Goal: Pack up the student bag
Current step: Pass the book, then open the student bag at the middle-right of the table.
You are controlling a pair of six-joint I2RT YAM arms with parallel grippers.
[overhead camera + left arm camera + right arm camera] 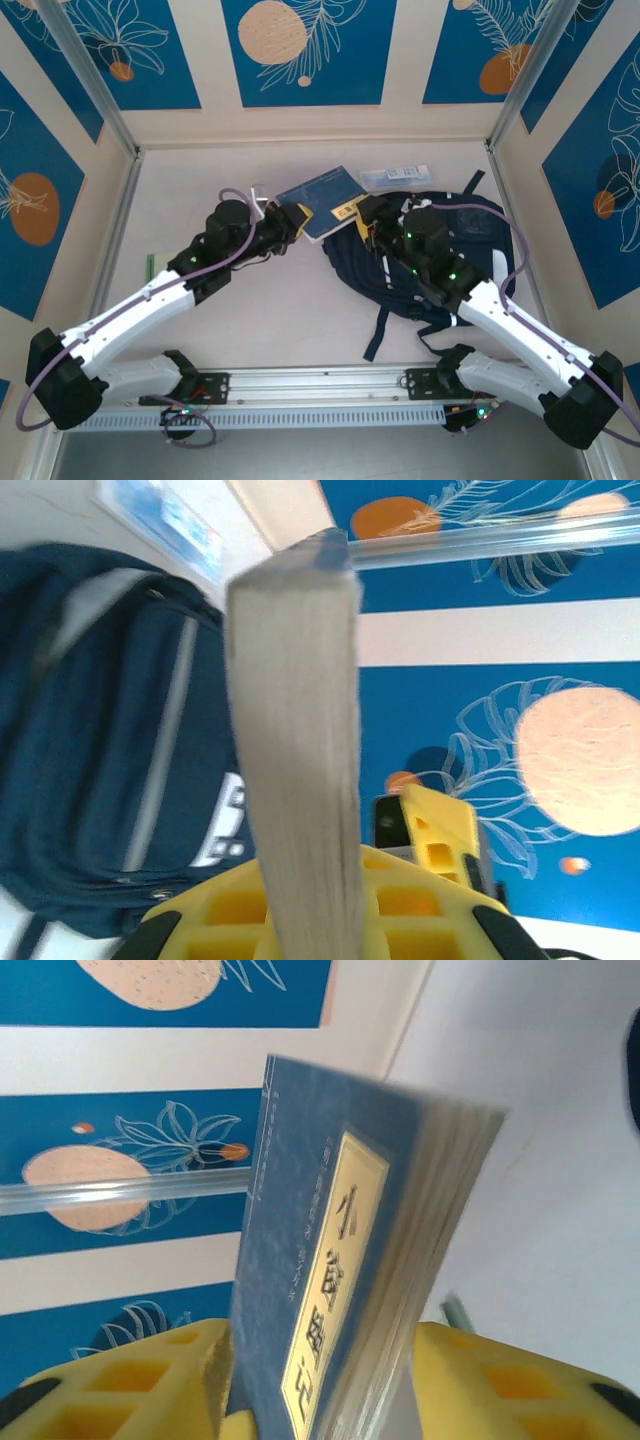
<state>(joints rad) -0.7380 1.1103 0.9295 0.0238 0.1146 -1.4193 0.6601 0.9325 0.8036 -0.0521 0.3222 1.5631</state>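
Student bag [350, 268] flat on the surface [200, 200], right of centre, navy with thin white stripes. Starting at the near edge: metal rail [320, 385] with both arm bases bolted on. Just beyond it, one dark strap [378, 335] of the bag pointing back towards the rail. Then the left arm [140, 305], stretched diagonally in from the near left corner. Mirrored on the other side, the right arm [520, 335], lying across the top of the bag. Both wrists close together near the middle, at the bag's far left corner.

Between them, a small navy booklet [320, 198] with a yellow label [347, 210]. Clamped on it, the left fingers [410, 905]. From the left wrist, booklet [300, 730] seen edge-on, pale pages rising straight out of the yellow pads. To its left and behind, the student bag [100, 730], with a front pocket and a grey stripe on show.

Over on the other wrist, the right fingers [130, 1380] parted, one on either side of the booklet [310, 1220]. Cover against one finger, a thin gap on the page side, label [335, 1290] facing the camera, slightly blurred.

Further back, a small flat packet with blue print [395, 175] on the surface just behind the bag. Last of all, the back wall with its blue leaf-pattern panels [300, 50].
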